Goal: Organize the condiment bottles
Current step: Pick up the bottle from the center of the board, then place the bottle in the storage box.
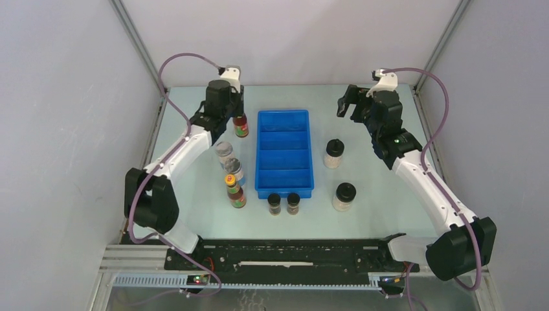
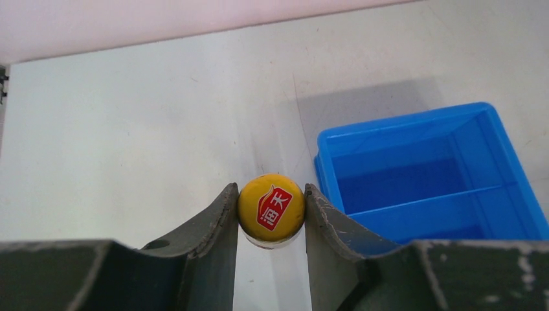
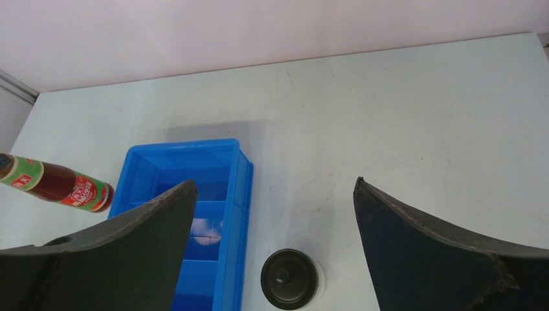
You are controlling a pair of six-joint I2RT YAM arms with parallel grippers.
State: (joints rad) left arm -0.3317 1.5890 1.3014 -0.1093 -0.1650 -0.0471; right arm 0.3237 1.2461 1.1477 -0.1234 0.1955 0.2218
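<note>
My left gripper (image 1: 237,111) is shut on the yellow cap (image 2: 270,210) of a red sauce bottle (image 1: 241,126), upright just left of the blue tray's far end; the bottle also shows in the right wrist view (image 3: 61,184). I cannot tell whether it touches the table. The second red sauce bottle (image 1: 235,192) stands left of the tray's near end. Two grey-lidded jars (image 1: 224,152) (image 1: 234,170) stand between them. Two tiny dark jars (image 1: 274,203) (image 1: 293,203) stand before the tray. Two pale black-lidded jars (image 1: 334,153) (image 1: 343,196) stand right of it. My right gripper (image 1: 346,103) (image 3: 276,183) is open and empty, above and beyond the farther pale jar (image 3: 289,278).
The blue compartmented tray (image 1: 261,155) lies in the middle of the table with nothing in it; it shows in the left wrist view (image 2: 401,122) and the right wrist view (image 3: 243,194). Grey enclosure walls stand at the back and both sides.
</note>
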